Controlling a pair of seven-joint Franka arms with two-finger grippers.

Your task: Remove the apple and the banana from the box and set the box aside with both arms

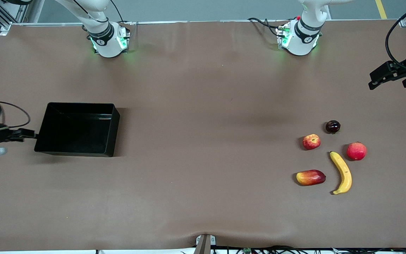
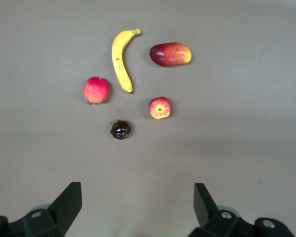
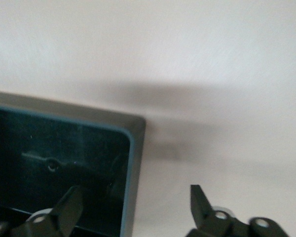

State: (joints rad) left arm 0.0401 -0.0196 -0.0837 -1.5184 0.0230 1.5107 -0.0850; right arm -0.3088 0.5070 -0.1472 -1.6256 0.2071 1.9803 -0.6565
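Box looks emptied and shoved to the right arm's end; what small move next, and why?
Probably lift the right gripper clear of the box. Its fingers are open astride the box's wall, and the box looks empty. The apple and banana lie on the table toward the left arm's end, where the open left gripper waits above.

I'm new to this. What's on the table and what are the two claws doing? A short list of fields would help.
box: empty, toward the right arm's end
apple: on the table, out of the box
banana: on the table, nearer the front camera than the apple
right gripper: open, at the box's end wall
left gripper: open, raised above the table
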